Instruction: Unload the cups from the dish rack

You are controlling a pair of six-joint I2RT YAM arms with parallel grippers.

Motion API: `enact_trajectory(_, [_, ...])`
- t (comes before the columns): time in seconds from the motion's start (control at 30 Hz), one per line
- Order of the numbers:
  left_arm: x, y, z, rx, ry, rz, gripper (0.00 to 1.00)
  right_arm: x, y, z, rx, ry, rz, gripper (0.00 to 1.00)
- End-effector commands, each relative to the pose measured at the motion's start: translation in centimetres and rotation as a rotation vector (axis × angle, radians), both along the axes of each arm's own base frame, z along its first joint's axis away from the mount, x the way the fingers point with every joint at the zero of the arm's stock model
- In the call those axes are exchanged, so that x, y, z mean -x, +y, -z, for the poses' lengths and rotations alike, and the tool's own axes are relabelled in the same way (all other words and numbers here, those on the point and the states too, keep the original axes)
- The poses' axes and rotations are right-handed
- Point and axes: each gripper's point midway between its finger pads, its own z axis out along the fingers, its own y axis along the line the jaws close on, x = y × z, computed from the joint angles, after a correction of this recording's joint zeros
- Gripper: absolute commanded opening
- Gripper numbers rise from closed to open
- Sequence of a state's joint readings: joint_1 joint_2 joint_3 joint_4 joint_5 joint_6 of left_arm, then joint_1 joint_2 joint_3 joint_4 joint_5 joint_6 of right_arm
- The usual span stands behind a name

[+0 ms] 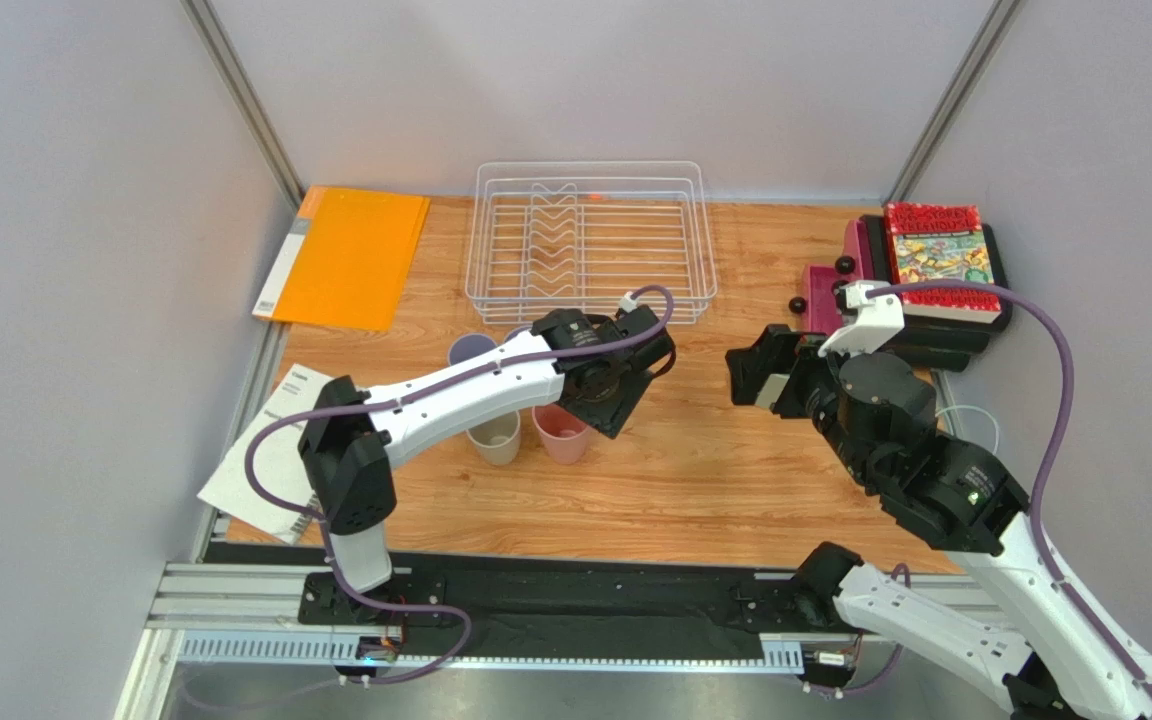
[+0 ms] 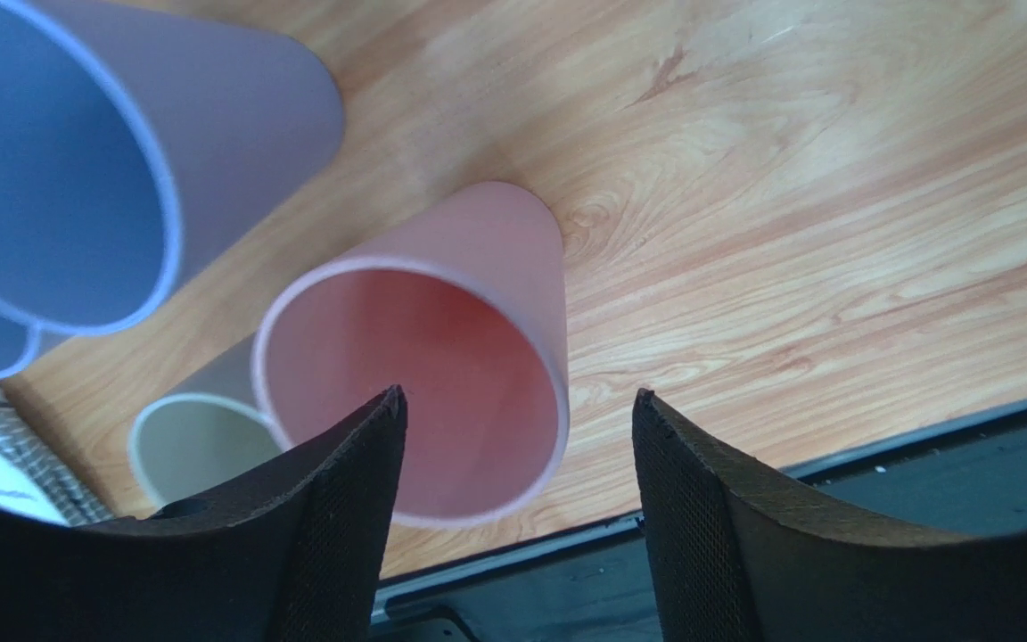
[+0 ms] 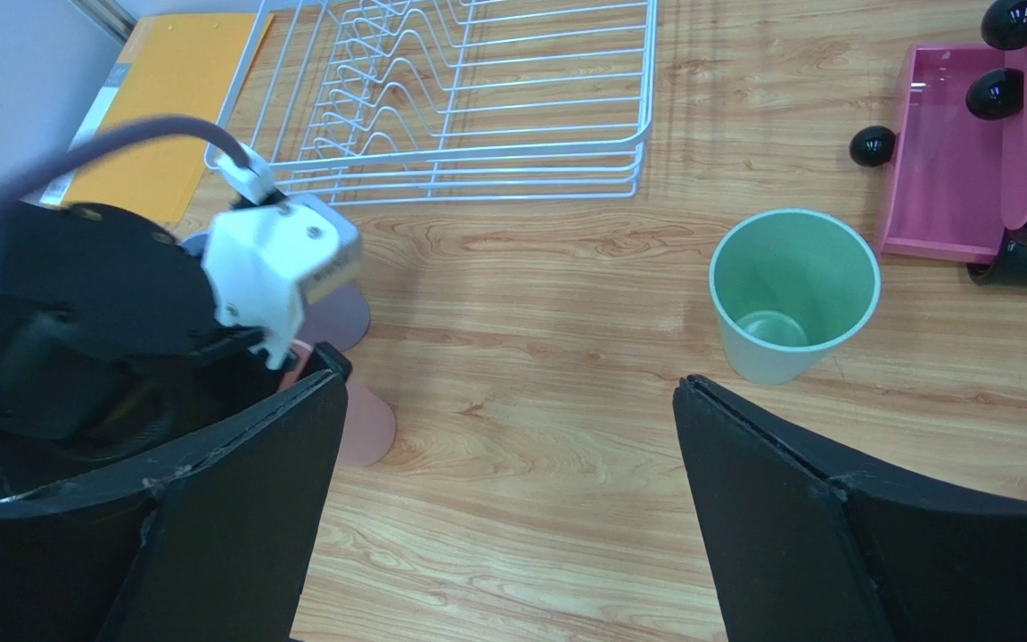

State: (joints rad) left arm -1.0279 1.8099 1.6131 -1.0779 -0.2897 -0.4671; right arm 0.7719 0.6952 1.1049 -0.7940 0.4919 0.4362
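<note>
Your desk (image 1: 717,465) carries everything. The dish rack (image 1: 590,240) sits at the back edge with no cup in it that I can see, so the unloading looks all but finished. The orange folder (image 1: 345,255) lies off to its left and the book (image 1: 938,258) to its right, both out of the drop zone.

Your left pincer (image 2: 519,396) is released, one jaw over the pink cup (image 2: 479,308) mouth and one outside the rim, pinching nothing. That cup stands upright on the wood, tight beside the beige cup (image 2: 198,448) and the lavender cups (image 2: 144,134). I read that as a deliberate cluster in front of the rack.

Your right pincer (image 3: 508,381) hangs wide open and empty, with the green cup (image 3: 794,288) standing alone on its side.

As for writing, the book's red cover has lettering too small to read, and so does the folder's spine label. The cups are plain.
</note>
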Motion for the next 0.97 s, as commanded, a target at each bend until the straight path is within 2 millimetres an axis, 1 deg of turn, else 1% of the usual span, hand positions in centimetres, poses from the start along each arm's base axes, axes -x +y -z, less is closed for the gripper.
enact_trajectory(0.0, [-1.0, -0.3, -8.0, 0.095, -0.185, -0.010, 0.70, -0.3, 0.4, -1.7, -0.037, -0.045, -0.010, 1.00])
enact_trajectory(0.03, [-0.7, -0.5, -9.1, 0.101, -0.207, 0.005, 0.70, -0.3, 0.4, -1.7, -0.036, -0.045, -0.011, 1.00])
enact_trajectory(0.07, [-0.6, -0.5, -11.2, 0.121, -0.238, 0.005, 0.70, -0.3, 0.4, -1.8, -0.036, -0.045, -0.011, 1.00])
enact_trajectory(0.1, [-0.8, -0.2, -12.4, 0.119, -0.278, -0.004, 0.72, -0.3, 0.5, -1.7, -0.034, -0.042, -0.010, 1.00])
enact_trajectory(0.13, [-0.3, -0.3, -13.4, 0.131, -0.299, -0.001, 0.73, -0.3, 0.5, -1.6, -0.028, -0.038, -0.011, 1.00])
enact_trajectory(0.17, [0.1, 0.3, -14.9, 0.152, -0.325, -0.008, 0.73, -0.3, 0.4, -1.3, -0.018, -0.033, -0.009, 1.00])
enact_trajectory(0.2, [0.1, 1.0, -15.8, 0.152, -0.365, -0.028, 0.74, -0.3, 0.2, -1.0, -0.006, -0.024, -0.003, 1.00])
enact_trajectory(0.23, [1.1, 1.6, -17.4, 0.202, -0.394, -0.039, 0.75, -0.2, 0.1, -0.6, 0.003, -0.017, -0.002, 1.00])
enact_trajectory(0.27, [1.6, 2.4, -17.2, 0.197, -0.409, -0.052, 0.76, -0.2, 0.0, -0.3, 0.011, -0.009, -0.001, 1.00])
enact_trajectory(0.3, [1.7, 3.4, -17.7, 0.200, -0.441, -0.076, 0.82, 0.1, -0.2, 0.4, 0.024, 0.004, 0.001, 1.00])
enact_trajectory(0.33, [2.6, 4.6, -18.8, 0.261, -0.455, -0.116, 0.87, 0.2, -0.4, 0.7, 0.031, 0.010, 0.001, 1.00])
enact_trajectory(0.37, [3.1, 5.8, -17.7, 0.238, -0.447, -0.133, 0.95, 0.3, -0.6, 0.9, 0.035, 0.013, 0.005, 1.00])
enact_trajectory(0.4, [3.4, 6.6, -17.6, 0.263, -0.443, -0.180, 1.00, 0.6, -0.9, 1.5, 0.045, 0.022, 0.009, 1.00])
enact_trajectory(0.43, [4.0, 8.0, -18.2, 0.302, -0.450, -0.205, 1.00, 0.7, -1.1, 1.6, 0.048, 0.025, 0.012, 1.00])
enact_trajectory(0.47, [4.5, 9.4, -17.0, 0.264, -0.440, -0.219, 1.00, 0.9, -1.4, 2.0, 0.056, 0.036, 0.015, 1.00])
enact_trajectory(0.5, [4.7, 10.2, -16.7, 0.274, -0.442, -0.259, 1.00, 1.2, -1.7, 2.2, 0.055, 0.037, 0.017, 1.00])
enact_trajectory(0.53, [5.2, 11.3, -16.9, 0.296, -0.443, -0.271, 1.00, 1.3, -1.8, 2.4, 0.059, 0.041, 0.020, 1.00])
enact_trajectory(0.57, [5.6, 12.2, -15.9, 0.270, -0.436, -0.275, 1.00, 1.5, -2.2, 2.9, 0.070, 0.051, 0.030, 1.00])
enact_trajectory(0.63, [6.3, 13.7, -15.4, 0.274, -0.442, -0.295, 1.00, 1.9, -2.6, 3.2, 0.074, 0.056, 0.032, 1.00])
enact_trajectory(0.73, [7.0, 15.1, -15.1, 0.276, -0.455, -0.314, 1.00, 2.4, -3.3, 3.8, 0.089, 0.071, 0.042, 1.00])
enact_trajectory(0.83, [7.2, 15.5, -14.7, 0.264, -0.462, -0.318, 1.00, 2.6, -3.7, 3.9, 0.094, 0.074, 0.051, 1.00])
enact_trajectory(0.93, [7.1, 15.5, -14.5, 0.244, -0.469, -0.320, 1.00, 2.6, -3.8, 3.7, 0.092, 0.071, 0.053, 1.00])
